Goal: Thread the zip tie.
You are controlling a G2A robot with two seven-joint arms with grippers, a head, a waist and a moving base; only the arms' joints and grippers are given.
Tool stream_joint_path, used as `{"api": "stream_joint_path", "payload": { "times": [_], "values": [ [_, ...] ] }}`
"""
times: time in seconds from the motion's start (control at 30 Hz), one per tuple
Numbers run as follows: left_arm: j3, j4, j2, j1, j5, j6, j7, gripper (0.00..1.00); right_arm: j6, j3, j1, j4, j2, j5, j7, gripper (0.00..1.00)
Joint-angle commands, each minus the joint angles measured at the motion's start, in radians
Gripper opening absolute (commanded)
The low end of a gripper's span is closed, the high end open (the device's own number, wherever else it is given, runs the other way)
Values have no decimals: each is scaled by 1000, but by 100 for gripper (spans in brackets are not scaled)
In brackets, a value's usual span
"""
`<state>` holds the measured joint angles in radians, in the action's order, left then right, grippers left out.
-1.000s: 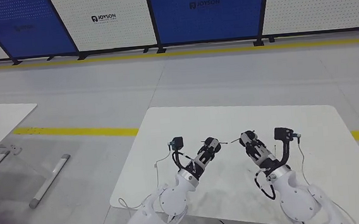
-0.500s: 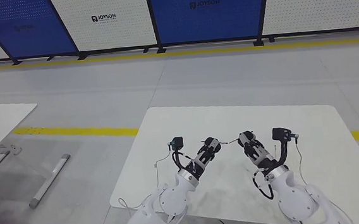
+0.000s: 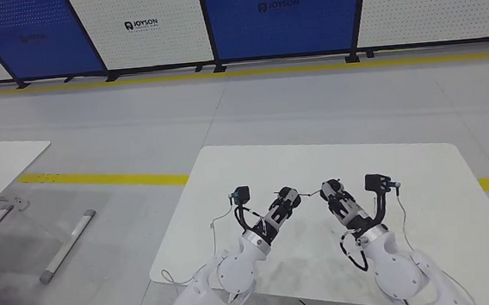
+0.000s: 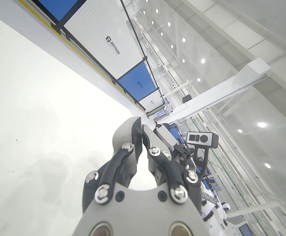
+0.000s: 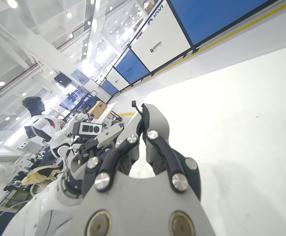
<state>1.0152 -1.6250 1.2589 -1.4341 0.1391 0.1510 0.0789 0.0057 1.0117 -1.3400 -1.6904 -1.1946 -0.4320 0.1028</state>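
Both arms hover over the white table (image 3: 254, 165), wrists facing each other. My right gripper (image 5: 142, 111) (image 3: 325, 189) is shut on a thin black zip tie (image 5: 136, 108); the tie's small square head (image 5: 133, 103) sticks out past the fingertips. My left gripper (image 4: 140, 127) (image 3: 289, 194) is shut too, with a short dark tip of the zip tie (image 4: 138, 129) pinched between its pads. In the top view the two grippers sit almost tip to tip above the table's middle, with a thin dark bit of the tie (image 3: 309, 195) in the small gap between them.
Bare white tabletop (image 4: 44, 100) lies under and around both grippers. Another white table (image 3: 0, 167) stands far off to the left across the floor. Blue and white partition panels (image 3: 281, 16) line the back.
My right gripper has slid left toward the left gripper, narrowing the gap between the tips. The left arm has stayed put.
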Motion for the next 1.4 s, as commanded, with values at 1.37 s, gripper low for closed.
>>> {"api": "stream_joint_path", "payload": {
  "times": [1.37],
  "values": [
    [0, 0, 0, 0, 0, 0, 0, 0, -38, 40, -50, -11, -34, -51, -40, 0]
  ]
}}
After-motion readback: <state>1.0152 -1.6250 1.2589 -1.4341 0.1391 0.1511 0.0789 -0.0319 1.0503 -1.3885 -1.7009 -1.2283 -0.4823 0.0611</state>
